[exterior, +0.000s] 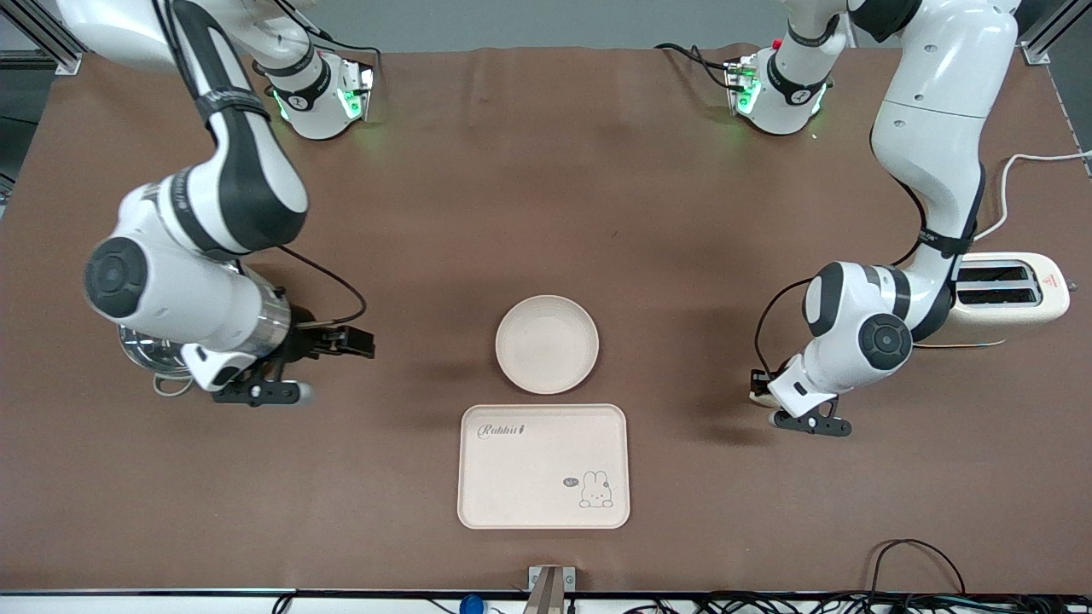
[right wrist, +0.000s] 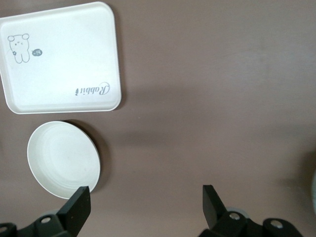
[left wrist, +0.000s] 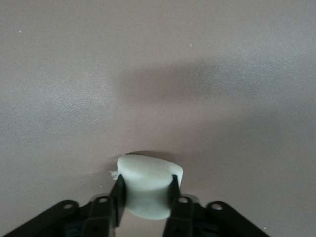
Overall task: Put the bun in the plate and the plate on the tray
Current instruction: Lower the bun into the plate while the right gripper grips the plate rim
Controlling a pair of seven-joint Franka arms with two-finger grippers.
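**Inspector:** Where did the left gripper (left wrist: 146, 195) stand, and what did it carry?

**Assistant:** It was low over the brown table (exterior: 546, 188) toward the left arm's end, near the white toaster (exterior: 1007, 294). In the left wrist view its two fingers (left wrist: 118, 200) were pressed against the sides of the bun (left wrist: 148, 185), a pale cream piece with a flat top. The underside of the bun was hidden, so whether it touched the table could not be told.

**Inspector:** And the right gripper (right wrist: 143, 207)?

**Assistant:** It hung over bare table toward the right arm's end, jaws spread wide and holding nothing. A metal pot (exterior: 149, 354) lay partly hidden under that arm. The arm appeared to be moving.

**Inspector:** State of the plate (exterior: 547, 344) and the tray (exterior: 543, 466)?

**Assistant:** The plate sat at the middle of the table, with nothing in it. The tray lay nearer the front camera, just beside the plate but apart from it. Its surface bore only the "Rabbit" lettering and the rabbit drawing. Both were well apart from either gripper.
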